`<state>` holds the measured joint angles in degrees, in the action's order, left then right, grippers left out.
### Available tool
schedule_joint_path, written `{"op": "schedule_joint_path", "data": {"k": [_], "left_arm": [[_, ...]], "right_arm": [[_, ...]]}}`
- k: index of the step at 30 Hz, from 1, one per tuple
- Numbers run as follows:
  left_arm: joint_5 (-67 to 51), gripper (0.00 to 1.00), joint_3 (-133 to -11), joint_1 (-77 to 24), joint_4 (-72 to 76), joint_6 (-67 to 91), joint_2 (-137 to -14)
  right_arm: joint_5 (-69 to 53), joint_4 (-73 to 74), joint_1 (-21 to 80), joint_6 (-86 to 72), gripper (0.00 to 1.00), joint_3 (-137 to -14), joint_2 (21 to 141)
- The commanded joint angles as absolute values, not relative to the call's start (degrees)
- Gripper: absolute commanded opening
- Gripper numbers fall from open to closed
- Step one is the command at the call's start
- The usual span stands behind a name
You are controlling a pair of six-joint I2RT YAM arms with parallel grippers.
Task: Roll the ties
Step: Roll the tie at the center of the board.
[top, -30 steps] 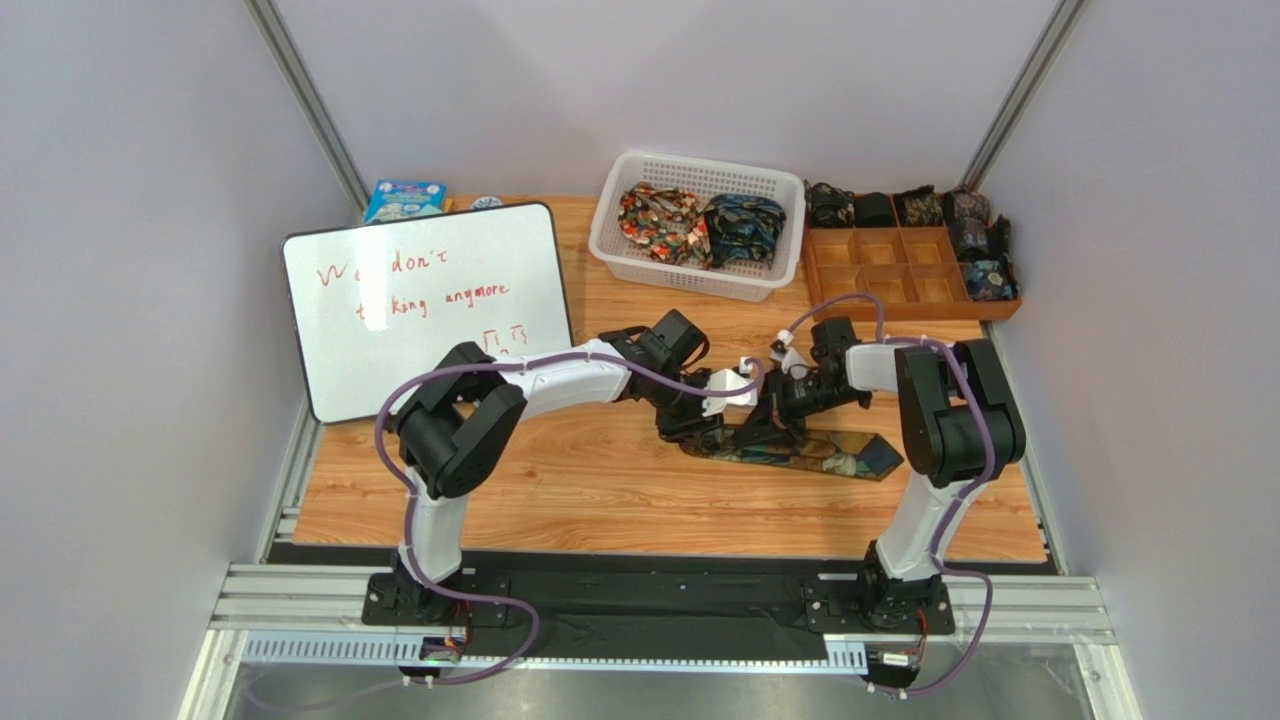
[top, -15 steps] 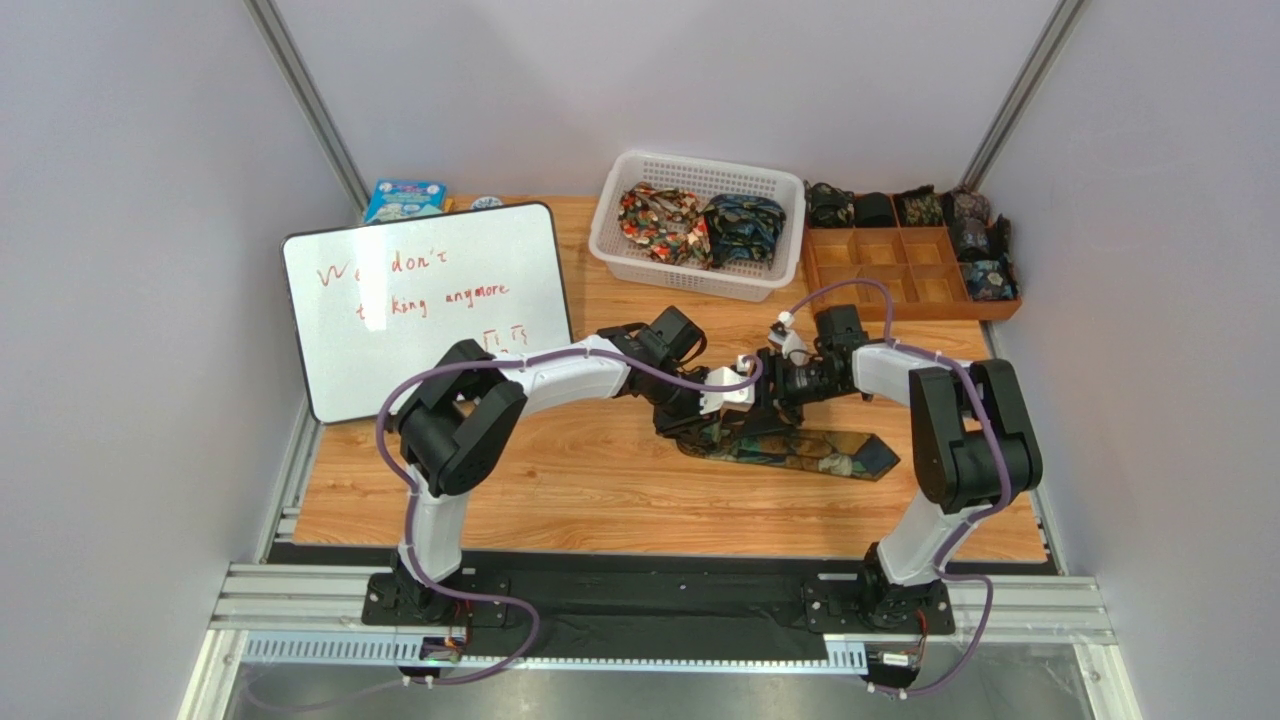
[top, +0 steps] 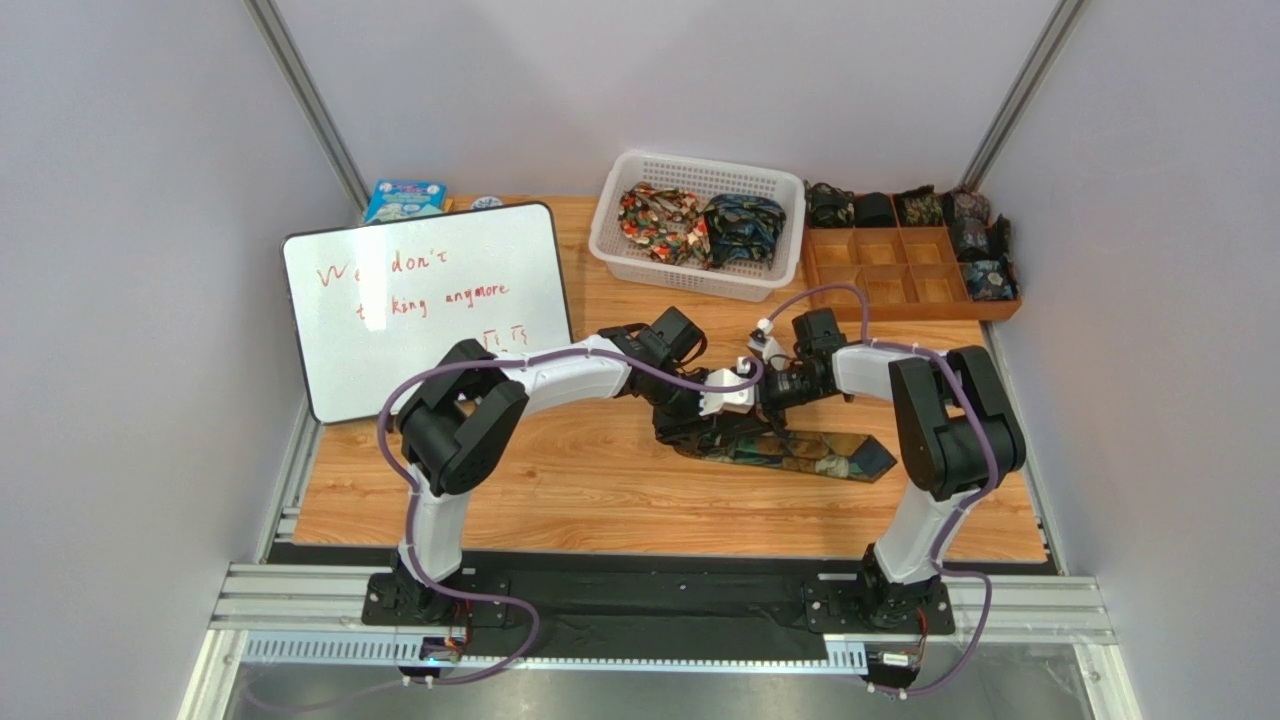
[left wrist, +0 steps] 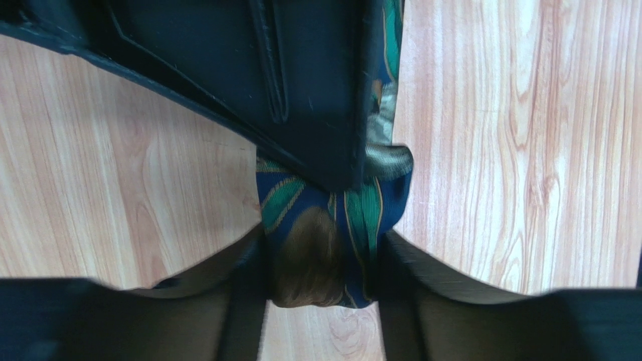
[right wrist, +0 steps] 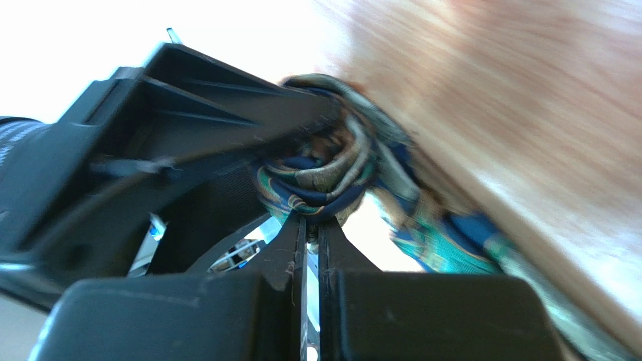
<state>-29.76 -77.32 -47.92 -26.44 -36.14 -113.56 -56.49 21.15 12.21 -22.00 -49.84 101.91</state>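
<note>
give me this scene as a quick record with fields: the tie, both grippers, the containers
tie in work: dark blue, green and gold patterned fabric necktie, one end rolled, tail flat on the wooden table
left gripper: half open around the roll, a finger on each side
right gripper: shut, tips at the roll's edge; pinch unclear
white slotted plastic basket: holds bunched ties
brown wooden compartment tray: small rolled ties along its far and right sides

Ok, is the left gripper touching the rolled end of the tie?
Touching. The left wrist view shows the left gripper with its fingers touching both sides of the rolled end of the tie, no gap on either side.
</note>
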Motion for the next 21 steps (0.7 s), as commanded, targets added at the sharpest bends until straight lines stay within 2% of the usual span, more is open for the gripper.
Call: {"op": "schedule_joint_path", "data": {"k": [1,4,5,11,17,19,21], "left_arm": [[-32.4,0.63,-77.3,-47.4,-26.8,-37.1,-112.3],[-33.7,0.73,-77.0,-47.0,-25.1,-36.0,-110.9],[-34.2,0.89,-77.0,-47.1,-24.0,-35.6,-110.7],[-36.0,0.95,-77.3,-47.1,-20.4,-32.5,-111.0],[-37.5,0.92,-78.2,-48.4,-17.1,-31.3,-114.4],[-37.1,0.86,-78.4,-49.4,-17.1,-31.3,-115.7],[-35.9,0.7,-78.6,-49.9,-17.8,-31.5,-116.5]], "right_arm": [[-52.5,25.0,9.0,-18.4,0.0,-50.4,105.6],[-52.4,30.1,7.4,-14.5,0.0,-51.9,108.8],[-52.2,31.2,7.1,-13.2,0.0,-52.0,109.2],[-49.5,33.5,6.4,-9.8,0.0,-51.7,111.0],[-48.7,32.8,6.4,-9.8,0.0,-52.3,113.0],[-49.0,32.1,6.4,-10.2,0.0,-52.2,113.0],[-49.7,31.9,6.3,-10.4,0.0,-52.2,111.9]]}}
